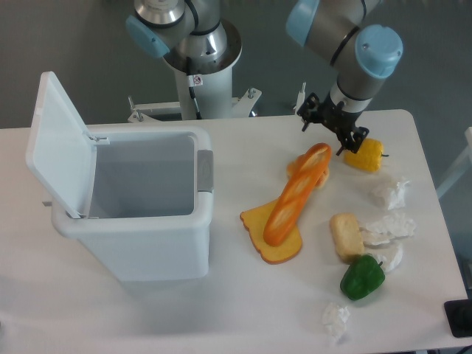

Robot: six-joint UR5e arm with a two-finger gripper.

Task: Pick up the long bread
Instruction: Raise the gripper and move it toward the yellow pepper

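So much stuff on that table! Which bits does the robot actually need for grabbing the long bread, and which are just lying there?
Needed:
long bread
hand

Just lying there:
bread slice
pale roll
yellow pepper
green pepper
crumpled paper
white bin

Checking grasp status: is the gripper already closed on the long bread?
No. The gripper hangs above the table just past the upper end of the long bread, which lies across the flat bread slice, untouched.
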